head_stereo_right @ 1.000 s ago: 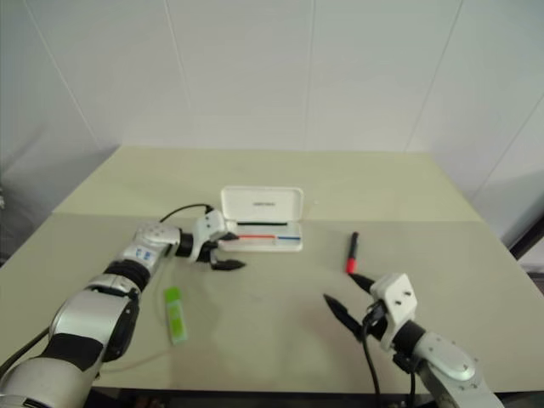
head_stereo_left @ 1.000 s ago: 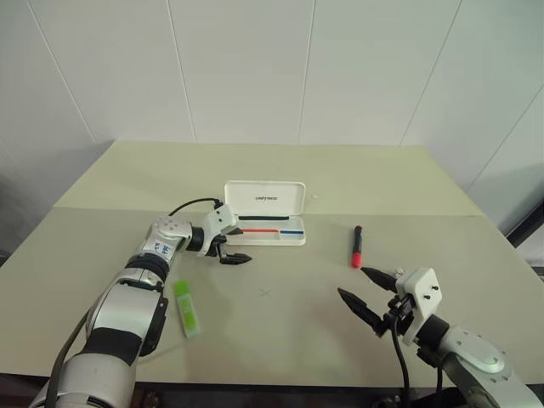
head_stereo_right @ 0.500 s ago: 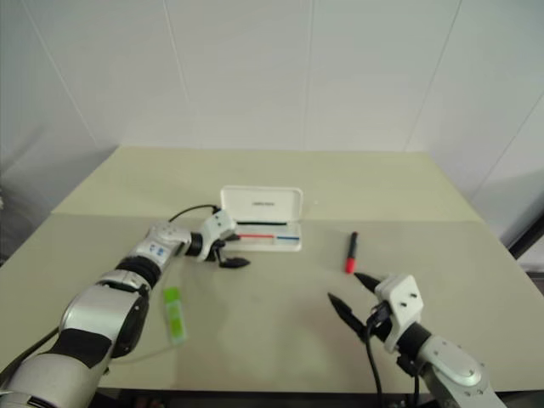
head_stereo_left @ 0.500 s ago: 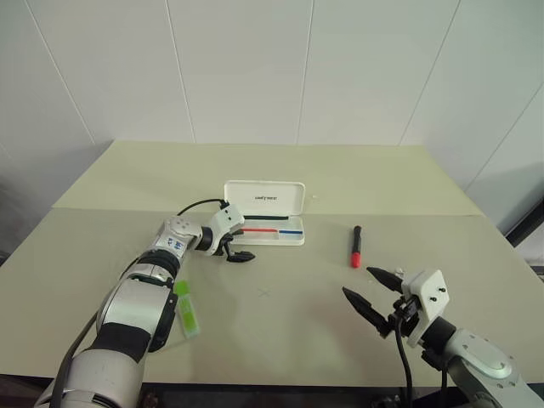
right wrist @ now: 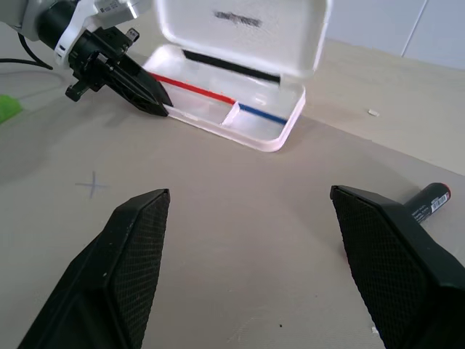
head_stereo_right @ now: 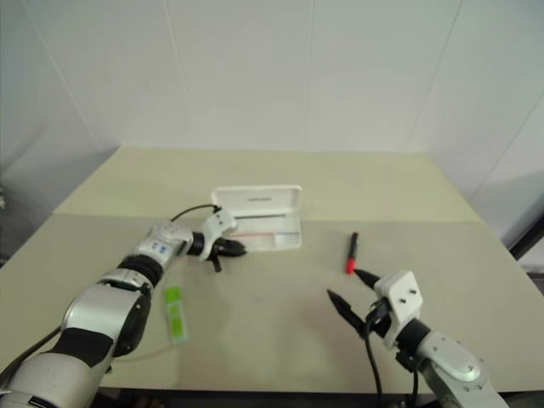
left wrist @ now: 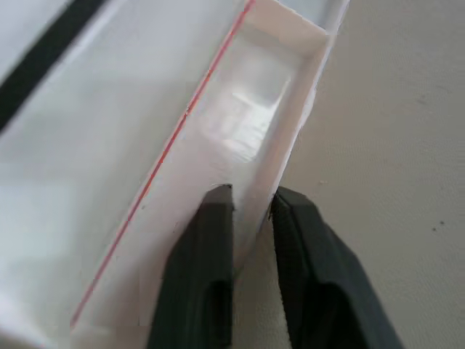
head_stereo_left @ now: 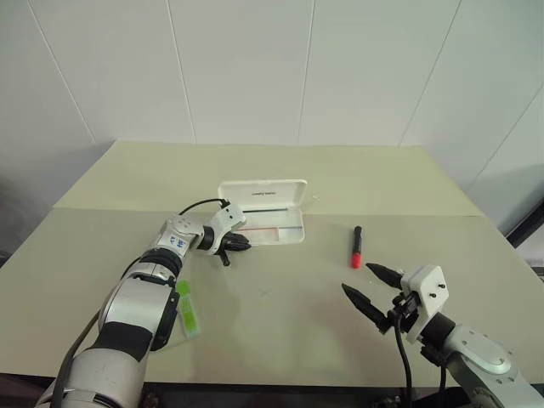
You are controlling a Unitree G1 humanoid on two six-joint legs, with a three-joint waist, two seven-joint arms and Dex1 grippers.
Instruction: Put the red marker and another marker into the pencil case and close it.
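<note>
beige table [head_stereo_left: 280,314]; left fingers [left wrist: 218,254] pinch pencil case [head_stereo_left: 270,223] wall.

Green marker [head_stereo_left: 188,308] partly hidden behind left arm [head_stereo_left: 140,310].

A pale beige table [head_stereo_left: 280,323] stands before white panelled walls [head_stereo_left: 246,68].

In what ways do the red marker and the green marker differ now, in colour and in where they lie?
The red marker is red with a black cap end; the green marker is light green all over. The red marker lies on the robot's right, ahead of the open right gripper; the green marker lies on its left, beside the left forearm. Both lie flat on the table, outside the pencil case, untouched.
</note>
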